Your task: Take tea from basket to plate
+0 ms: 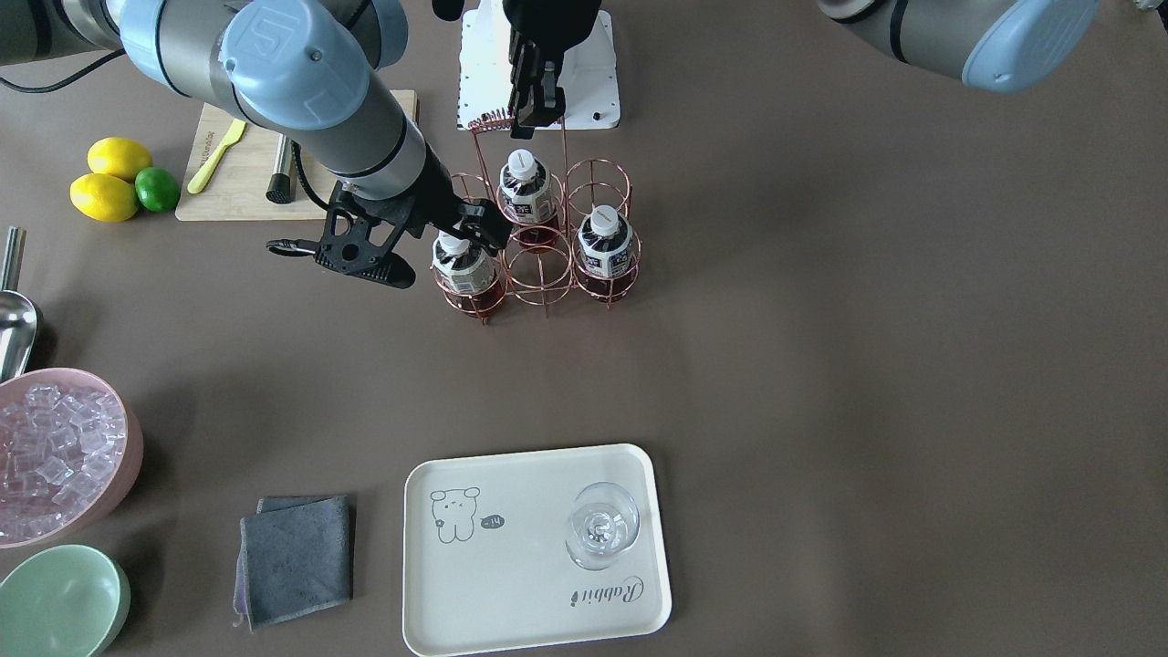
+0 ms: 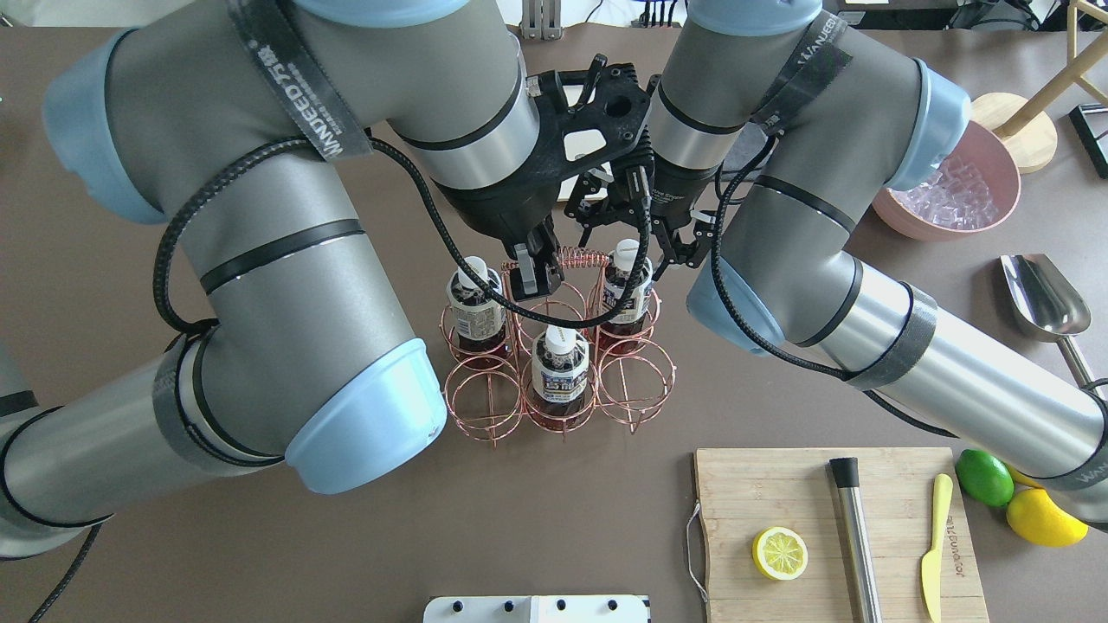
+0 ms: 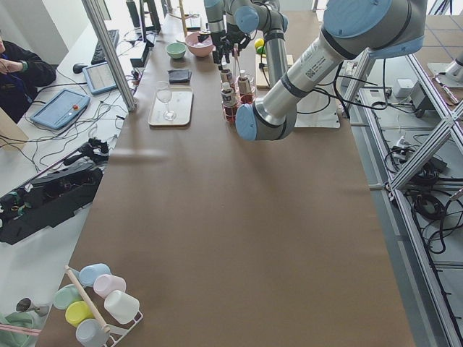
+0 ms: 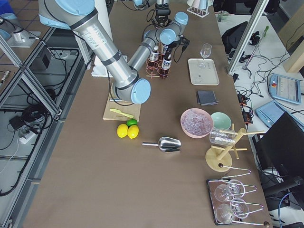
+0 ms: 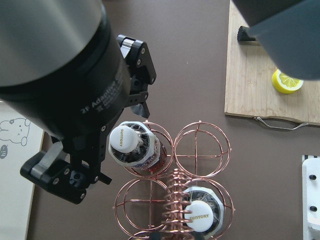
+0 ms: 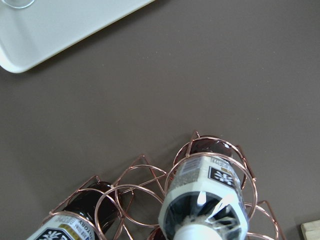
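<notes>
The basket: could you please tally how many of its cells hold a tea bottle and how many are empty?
Cells of the basket holding a tea bottle: 3
Empty cells: 3
Total cells: 6

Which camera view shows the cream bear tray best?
The exterior front-facing view: the whole tray shows, bear, script and glass included. Side views show it small; the wrist views only an edge; the overhead view misses it.
</notes>
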Available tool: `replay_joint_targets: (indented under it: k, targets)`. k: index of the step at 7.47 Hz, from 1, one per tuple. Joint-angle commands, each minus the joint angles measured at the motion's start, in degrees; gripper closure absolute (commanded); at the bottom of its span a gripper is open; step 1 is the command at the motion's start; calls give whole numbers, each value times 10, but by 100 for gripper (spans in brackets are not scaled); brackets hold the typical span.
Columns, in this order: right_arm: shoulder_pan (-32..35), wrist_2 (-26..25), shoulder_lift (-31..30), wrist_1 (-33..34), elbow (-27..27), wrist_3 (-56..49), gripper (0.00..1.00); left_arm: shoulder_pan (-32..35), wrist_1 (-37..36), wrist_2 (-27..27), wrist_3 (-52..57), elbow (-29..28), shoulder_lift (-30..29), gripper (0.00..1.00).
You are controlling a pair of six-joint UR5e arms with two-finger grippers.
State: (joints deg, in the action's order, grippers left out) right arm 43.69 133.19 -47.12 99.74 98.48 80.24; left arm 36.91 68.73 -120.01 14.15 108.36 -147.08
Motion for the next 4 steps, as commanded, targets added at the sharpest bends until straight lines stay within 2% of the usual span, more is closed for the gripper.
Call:
replay_joint_targets:
  k: [1, 2, 3, 4]
  targets:
    - [-2, 1, 0, 0, 1, 1, 34, 0, 1, 0, 0, 0, 2, 100]
    - [-1, 1, 0, 0, 3, 1, 58, 0, 1, 0, 0, -1, 2, 100]
    - [2, 2, -2, 0, 5, 1, 70, 0, 1, 1, 0, -2, 2, 100]
    - [4, 1, -3, 1, 6, 1, 69, 0, 2, 1, 0, -3, 2, 100]
